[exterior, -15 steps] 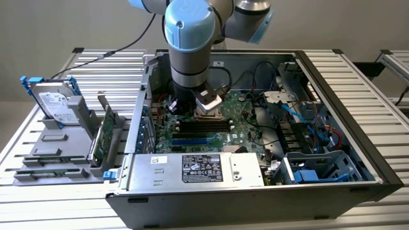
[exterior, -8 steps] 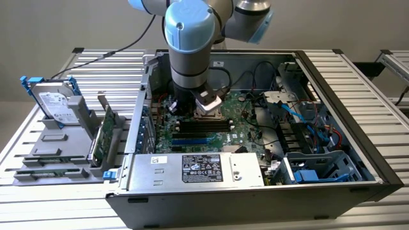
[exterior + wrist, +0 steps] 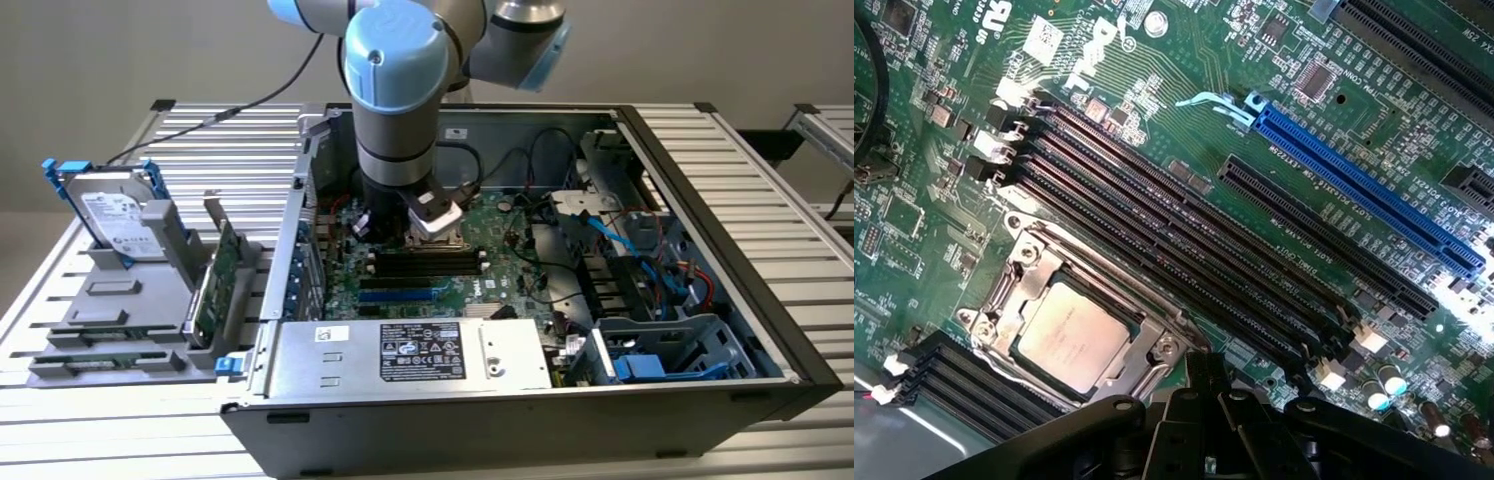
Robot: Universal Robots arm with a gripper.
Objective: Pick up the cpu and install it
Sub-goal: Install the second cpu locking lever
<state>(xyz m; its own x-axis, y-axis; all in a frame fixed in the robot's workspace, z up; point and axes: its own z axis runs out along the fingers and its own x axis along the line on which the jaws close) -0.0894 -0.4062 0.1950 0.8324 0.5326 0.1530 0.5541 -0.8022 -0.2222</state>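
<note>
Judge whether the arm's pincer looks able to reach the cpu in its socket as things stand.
Probably yes: the pincer sits beside the cpu, which lies face-up in the open socket on the motherboard, with nothing covering it.

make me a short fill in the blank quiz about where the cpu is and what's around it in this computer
The cpu lies in the metal-framed ______ on the green board.
Beside it run long black memory slots that hold ______ sticks.
The long expansion slot near them is coloured ______.
Outside the computer case, the hard drive stands in a grey ______.

Missing words: socket; no; blue; holder
</note>
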